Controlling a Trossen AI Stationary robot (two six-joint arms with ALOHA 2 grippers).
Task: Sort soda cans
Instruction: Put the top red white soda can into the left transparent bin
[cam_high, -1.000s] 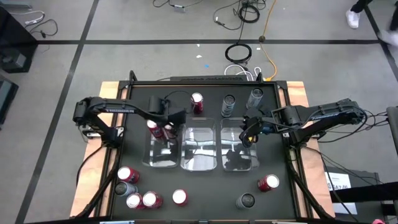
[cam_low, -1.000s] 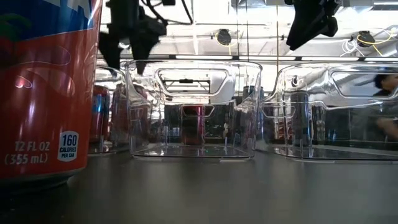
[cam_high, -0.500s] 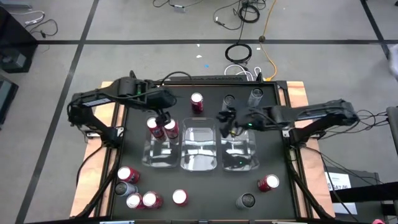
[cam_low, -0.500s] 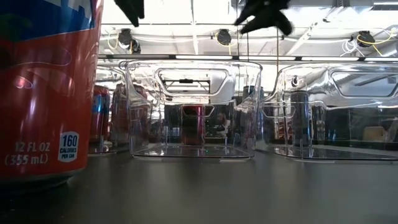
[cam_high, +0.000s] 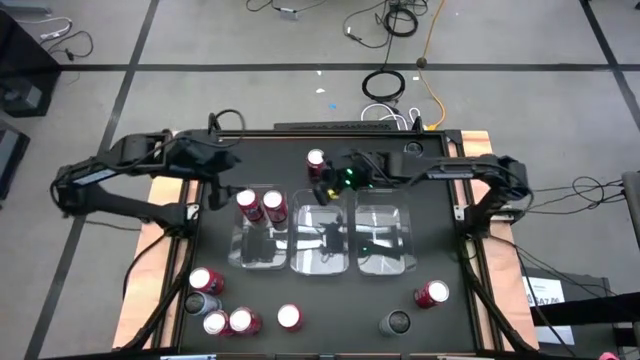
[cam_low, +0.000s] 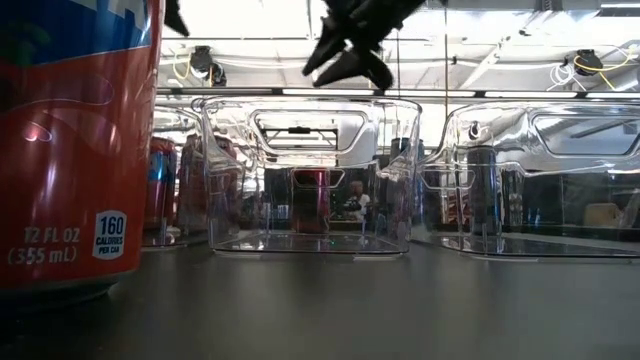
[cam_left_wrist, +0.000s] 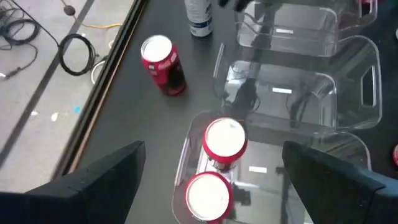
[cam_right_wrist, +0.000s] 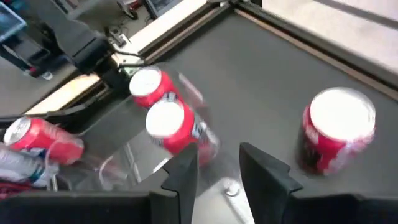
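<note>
Right gripper (cam_high: 333, 180) moved left, left bin (cam_high: 262, 238) holds two red cans (cam_high: 259, 205)

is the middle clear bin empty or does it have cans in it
Empty. The middle bin shows only bare floor from above, while the left bin holds two upright red cans.

Three clear rectangular plastic bins (cam_high: 323, 238) sit side by side mid-frame in the high view. Two red soda cans (cam_high: 260, 205) stand in the leftmost bin. Another red can (cam_high: 317, 161) stands above the bins; five cans (cam_high: 225, 305) cluster lower left.
</note>
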